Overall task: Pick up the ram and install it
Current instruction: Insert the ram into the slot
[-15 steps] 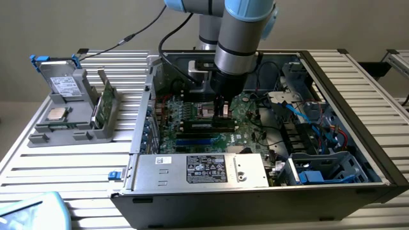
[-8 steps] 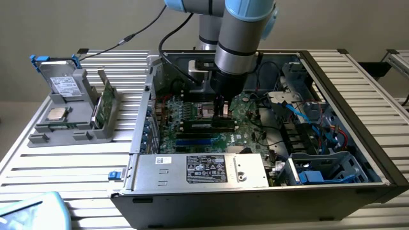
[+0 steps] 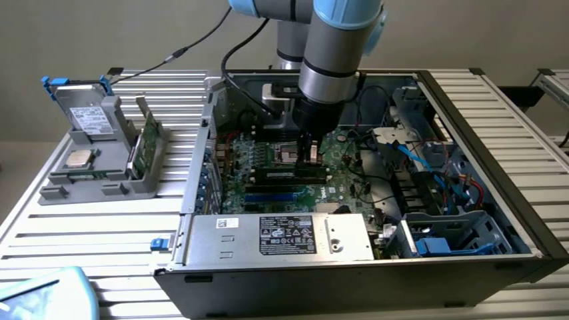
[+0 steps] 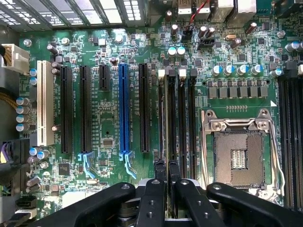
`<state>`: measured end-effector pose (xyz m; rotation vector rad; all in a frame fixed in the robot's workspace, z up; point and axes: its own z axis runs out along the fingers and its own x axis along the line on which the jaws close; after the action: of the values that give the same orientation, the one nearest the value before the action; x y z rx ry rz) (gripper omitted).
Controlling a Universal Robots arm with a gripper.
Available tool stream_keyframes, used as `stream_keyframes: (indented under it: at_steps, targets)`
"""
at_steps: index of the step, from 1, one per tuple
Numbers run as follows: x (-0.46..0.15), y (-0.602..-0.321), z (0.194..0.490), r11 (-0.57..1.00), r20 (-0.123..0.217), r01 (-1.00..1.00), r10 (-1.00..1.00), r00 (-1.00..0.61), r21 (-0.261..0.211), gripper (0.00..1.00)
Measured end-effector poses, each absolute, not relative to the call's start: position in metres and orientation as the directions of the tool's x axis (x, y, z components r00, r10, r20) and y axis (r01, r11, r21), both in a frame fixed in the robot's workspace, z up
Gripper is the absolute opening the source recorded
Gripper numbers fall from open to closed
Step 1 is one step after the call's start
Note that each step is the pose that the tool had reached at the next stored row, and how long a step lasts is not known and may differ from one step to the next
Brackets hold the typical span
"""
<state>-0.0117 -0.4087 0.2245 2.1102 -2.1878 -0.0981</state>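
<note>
Wrist view: gripper (image 4: 166, 169) low over the motherboard (image 4: 106, 123), black fingertips (image 4: 160, 170) drawn almost together, clenched by the look of it on the ram (image 4: 165, 123), seen edge-on as a thin dark line running away from the claw along the bank of memory slots (image 4: 182, 118). Placed between the blue expansion slot (image 4: 123, 109) and the open processor socket (image 4: 239, 158), nearer the socket. White latches (image 4: 161, 73) at the far ends of two slots (swung open or closed, impossible to tell).

Exterior view: arm reaching straight down into the open computer case (image 3: 498, 167), gripper (image 3: 311, 159) just beside the processor socket (image 3: 289, 148), ram (image 3: 286, 175) showing as a long dark stick along the slots right below the claw. Touching the slot or hovering just over it, not clear. Off to the exterior view's left, outside the case, a grey parts holder (image 3: 98, 183) with a wider green card (image 3: 142, 143) upright in it and a silver processor (image 3: 80, 158) lying flat.

Judged step: pick-up done, insertion in hand, not shown as finished. Judged demands of the seating: stick kept upright and parallel to the slot, both ends inside the end guides, notch matched to the key, even downward pressure. Risk worth noting: a tilted stick binding at one end.
</note>
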Motion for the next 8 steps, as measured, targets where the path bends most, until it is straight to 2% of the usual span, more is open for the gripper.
stream_keyframes:
  at_steps: [8]
  targets:
    - [-0.0117,-0.4076,0.2245,0.033,0.028,-0.993,-0.999,-0.030,0.116,0.14]
